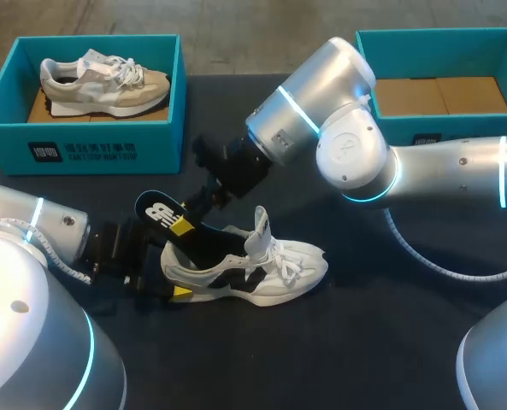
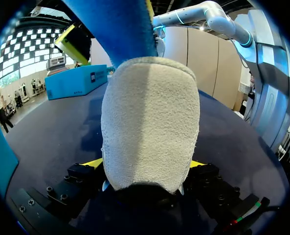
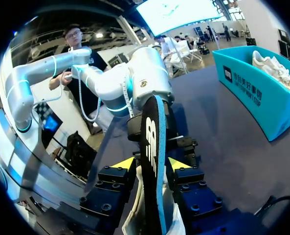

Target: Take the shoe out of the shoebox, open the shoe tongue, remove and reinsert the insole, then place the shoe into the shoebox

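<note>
A white and black shoe [image 1: 274, 266] lies on its sole on the dark table, toe to the right, its tongue [image 1: 260, 229] pulled upright. My left gripper [image 1: 172, 272] is shut on the heel [image 2: 149, 122], which fills the gap between its yellow tips [image 2: 93, 162]. My right gripper [image 1: 185, 220] comes in from the right and is shut on the black, blue-edged insole [image 1: 155, 209], which stands edgewise between its fingers [image 3: 124, 163]. The insole [image 3: 152, 142] slants up and out over the heel, its lower end down in the shoe's opening. In the left wrist view it [image 2: 120, 29] rises above the heel.
A teal shoebox [image 1: 82, 141] at the back left holds a beige shoe [image 1: 99, 81]. A second teal shoebox [image 1: 424, 38] at the back right shows only its cardboard floor. My right arm's elbow [image 1: 356, 149] hangs over the table's middle.
</note>
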